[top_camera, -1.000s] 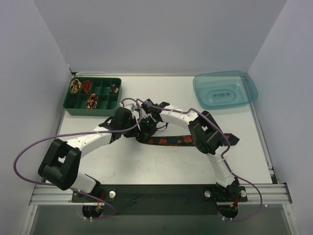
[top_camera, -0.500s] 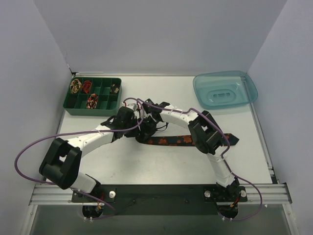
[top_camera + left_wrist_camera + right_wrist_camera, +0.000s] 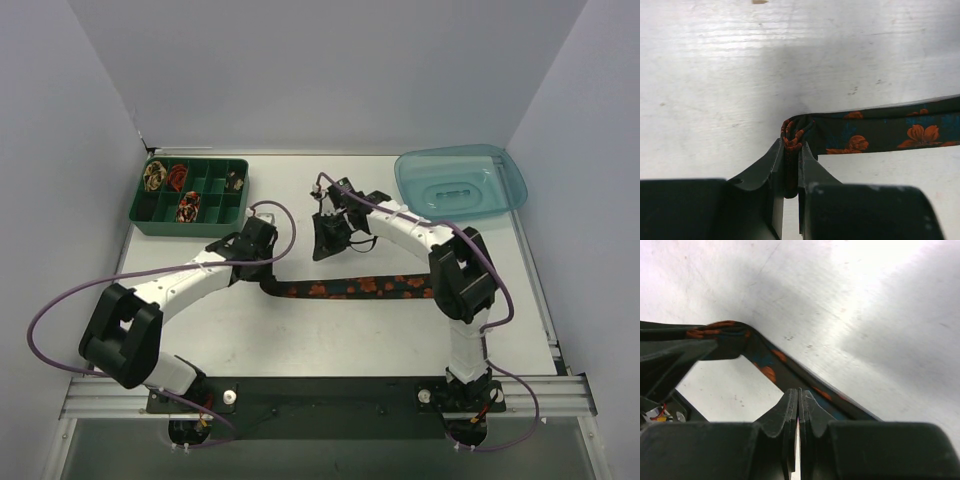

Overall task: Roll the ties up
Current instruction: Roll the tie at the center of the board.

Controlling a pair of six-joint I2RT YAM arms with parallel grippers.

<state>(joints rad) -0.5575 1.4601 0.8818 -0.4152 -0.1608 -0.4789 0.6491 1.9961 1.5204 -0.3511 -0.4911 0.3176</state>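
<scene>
Your left gripper (image 3: 792, 165) pinches the folded left end of the flowered tie (image 3: 355, 288), which lies stretched out flat to the right, its roll barely begun. Your right gripper (image 3: 798, 397) is closed on nothing, just beyond it. A few rolled ties (image 3: 186, 207) sit in the green tray (image 3: 195, 228), far left.

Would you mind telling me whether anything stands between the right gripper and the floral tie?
Nothing visible does: only bare table separates the shut right gripper from the floral tie, whose folded end the left gripper pinches off to one side.
</scene>
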